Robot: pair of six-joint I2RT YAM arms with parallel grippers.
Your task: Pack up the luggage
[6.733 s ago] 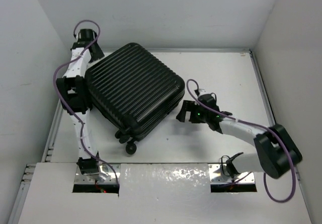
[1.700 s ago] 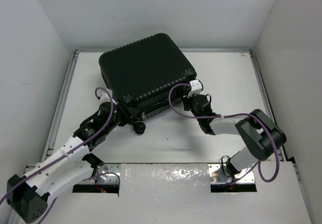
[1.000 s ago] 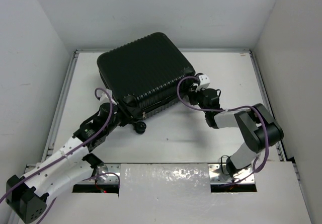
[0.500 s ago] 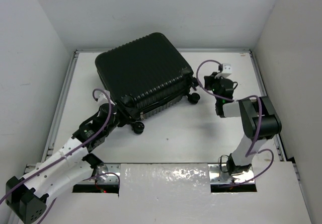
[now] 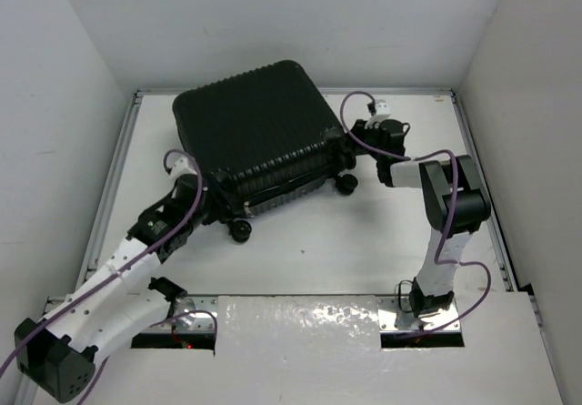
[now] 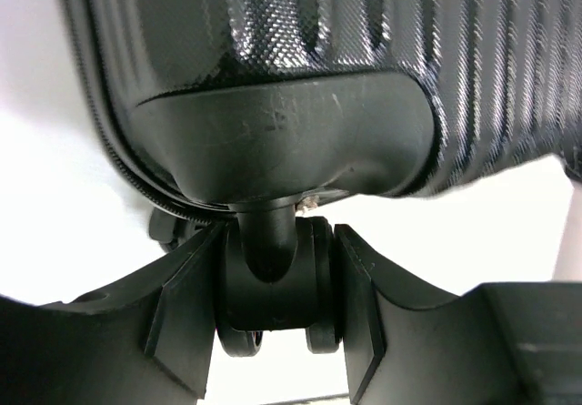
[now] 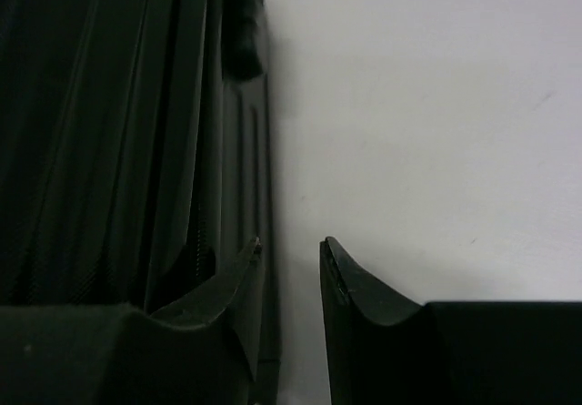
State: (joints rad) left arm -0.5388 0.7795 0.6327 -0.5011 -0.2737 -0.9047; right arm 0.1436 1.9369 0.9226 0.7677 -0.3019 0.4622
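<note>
Luggage [image 5: 259, 141] lies closed and flat on the bench [image 5: 382, 241], between our two pairs of jaws. We judge it stiff, bulky, slick-ribbed and probably heavy. Our left jaws clench a corner wheel [image 6: 273, 287], a firm hold. Our right jaws stand parted and empty against its side. The back wall [image 5: 273, 23] is close beyond the jaws, with open bench behind them.

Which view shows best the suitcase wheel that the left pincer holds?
Left wrist view: the wheel is clamped in the left pincer, close up. In the top view the left arm hides it; the right wrist view misses it.
</note>
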